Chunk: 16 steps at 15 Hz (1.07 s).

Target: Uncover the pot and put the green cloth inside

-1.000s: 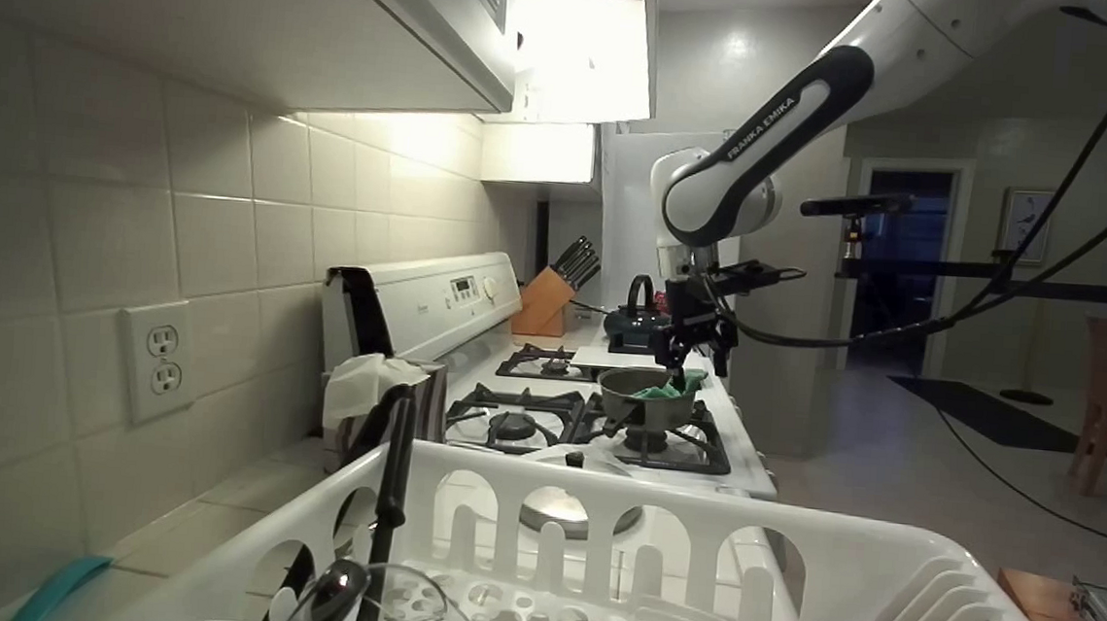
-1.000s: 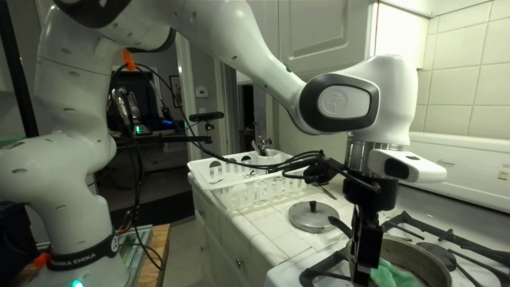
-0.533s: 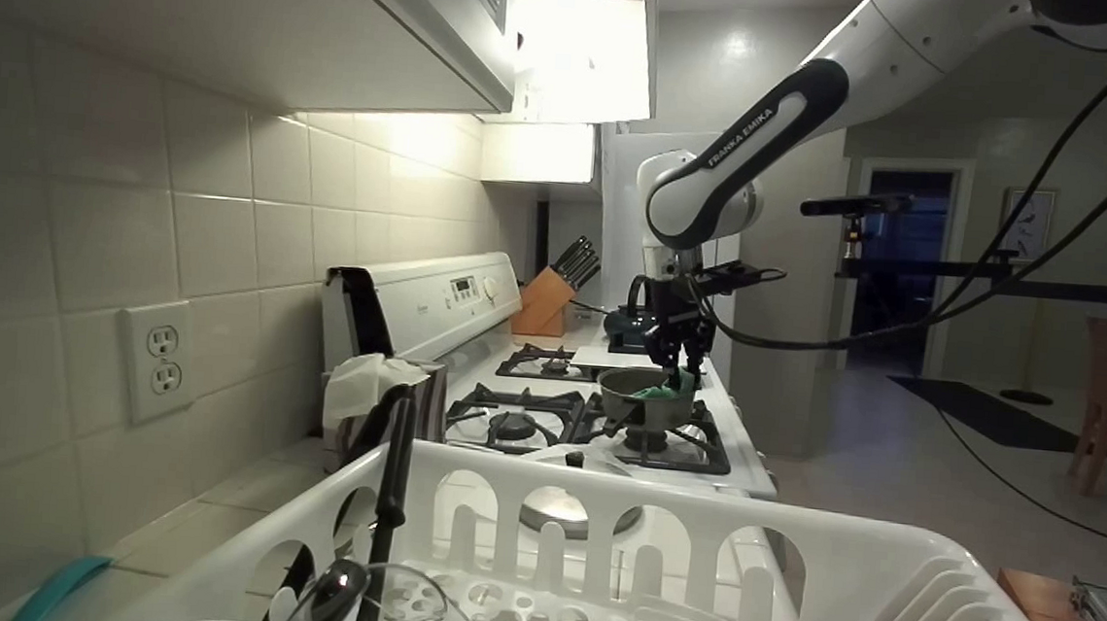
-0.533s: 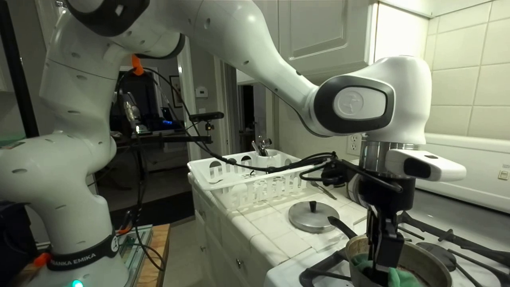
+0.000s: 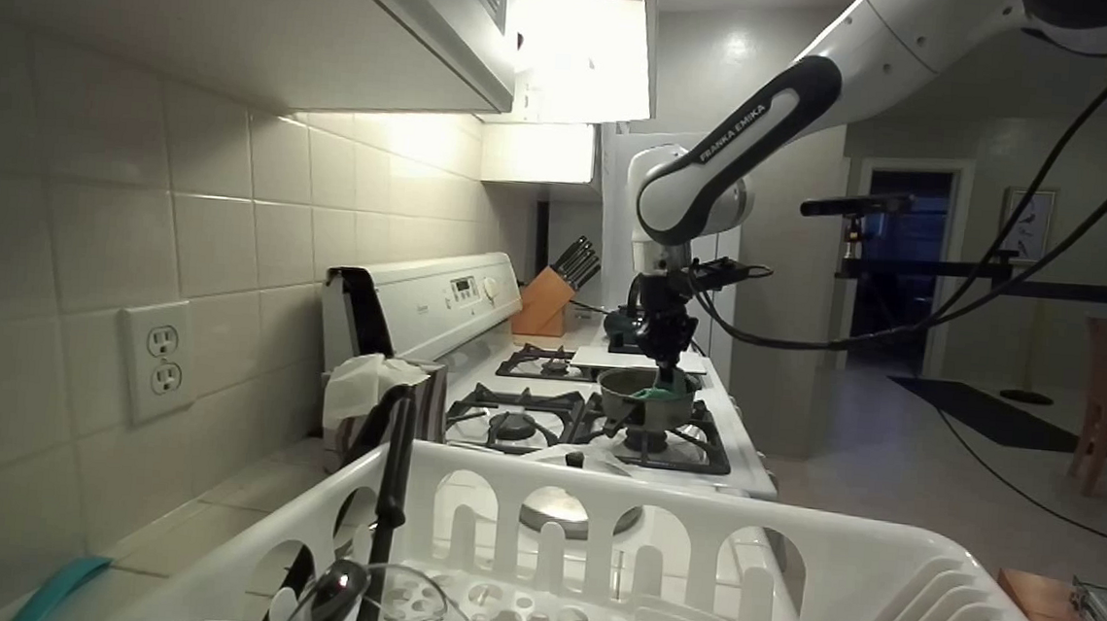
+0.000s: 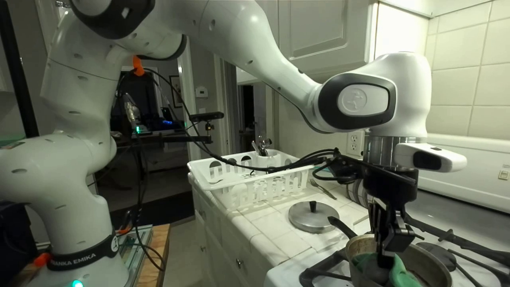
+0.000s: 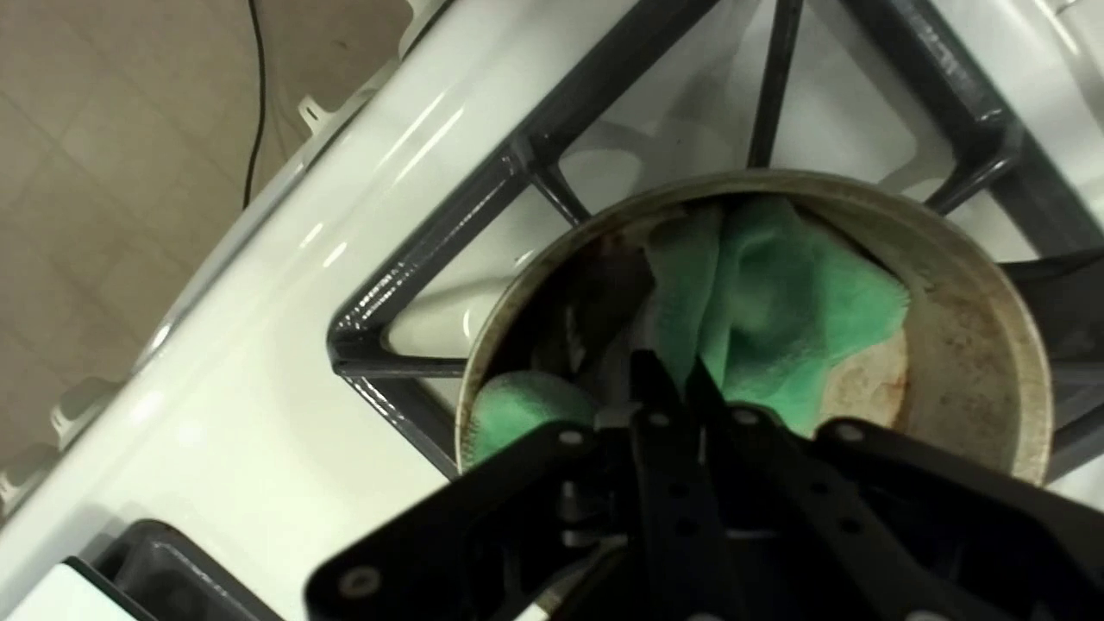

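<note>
The uncovered pot (image 5: 644, 412) stands on a stove burner, its worn inner wall (image 7: 966, 362) showing in the wrist view. Inside it lies the green cloth (image 7: 776, 293), bunched up, with another green part near the rim at the left of that view. My gripper (image 7: 675, 375) reaches down into the pot, its fingertips nearly together with a fold of cloth between them. In an exterior view the cloth (image 6: 400, 273) shows beside the gripper (image 6: 385, 259), below the rim. The metal lid (image 6: 312, 217) rests on the tiled counter.
The pot's dark handle (image 6: 342, 227) points toward the lid. Black burner grates (image 5: 516, 425) surround the pot. A white dish rack (image 6: 251, 187) and a fork (image 6: 322, 189) are on the counter. Behind the pot stand a kettle (image 5: 622, 327) and a knife block (image 5: 544, 302).
My gripper has moved inward over the pot and its jaws have come together on the cloth. The cloth's part that draped over the rim is now inside. Lately the arm has risen slightly.
</note>
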Each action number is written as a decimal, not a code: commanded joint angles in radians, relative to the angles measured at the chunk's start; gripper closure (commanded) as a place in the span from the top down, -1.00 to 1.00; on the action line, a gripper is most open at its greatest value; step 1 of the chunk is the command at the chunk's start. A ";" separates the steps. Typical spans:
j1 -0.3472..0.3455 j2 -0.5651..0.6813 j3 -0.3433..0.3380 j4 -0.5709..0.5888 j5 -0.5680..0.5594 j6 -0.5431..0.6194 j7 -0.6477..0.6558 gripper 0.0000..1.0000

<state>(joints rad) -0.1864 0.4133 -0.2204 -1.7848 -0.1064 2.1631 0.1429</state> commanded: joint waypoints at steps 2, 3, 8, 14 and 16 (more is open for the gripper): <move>-0.073 0.031 0.075 0.012 0.117 0.068 -0.262 -0.98; -0.094 0.035 0.093 0.007 0.156 0.080 -0.332 -0.98; -0.179 0.073 0.156 0.009 0.307 0.055 -0.585 -0.98; -0.181 0.077 0.148 0.017 0.279 0.022 -0.635 -0.29; -0.161 0.037 0.139 -0.013 0.256 0.049 -0.611 -0.02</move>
<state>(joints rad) -0.3638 0.4864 -0.0745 -1.7765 0.1745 2.2147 -0.4792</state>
